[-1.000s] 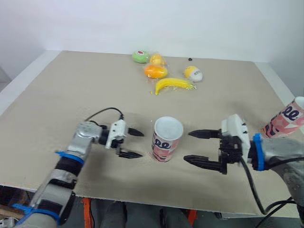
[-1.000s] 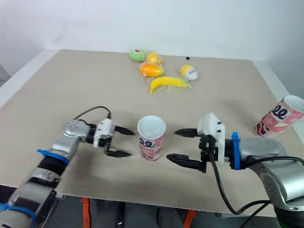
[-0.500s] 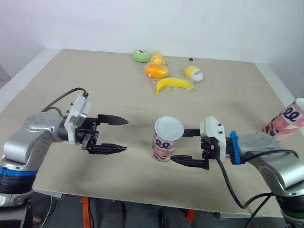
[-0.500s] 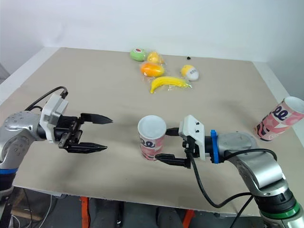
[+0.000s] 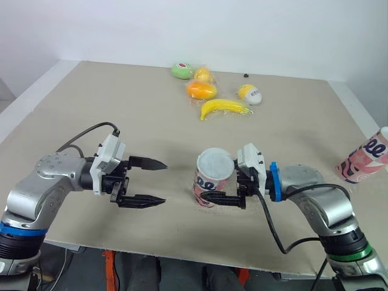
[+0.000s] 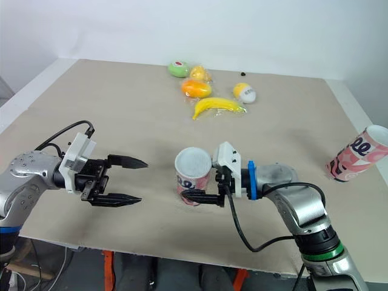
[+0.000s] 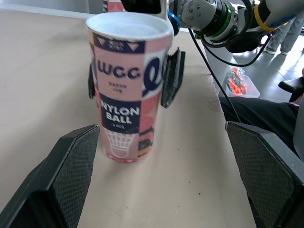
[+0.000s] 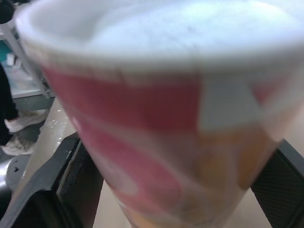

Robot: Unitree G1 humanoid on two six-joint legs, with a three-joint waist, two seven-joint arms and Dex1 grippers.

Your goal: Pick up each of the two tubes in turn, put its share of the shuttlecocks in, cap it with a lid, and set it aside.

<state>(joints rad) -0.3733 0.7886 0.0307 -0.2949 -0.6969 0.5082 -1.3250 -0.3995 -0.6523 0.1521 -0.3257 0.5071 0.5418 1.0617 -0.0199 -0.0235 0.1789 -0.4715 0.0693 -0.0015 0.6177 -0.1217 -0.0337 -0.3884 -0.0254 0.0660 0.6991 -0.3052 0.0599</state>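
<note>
Jaws spread on both: right gripper [image 5: 206,185] straddled the upright tube [image 5: 213,165], apparently to pinch it; left gripper [image 5: 163,182] hung clear, leaving room.

tube [image 7: 127,90] | txt: "WGG" / "NYLON BALL" | rest unreadable

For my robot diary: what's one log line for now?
right gripper: open around upright pink white-topped tube | left gripper: open, apart
</note>
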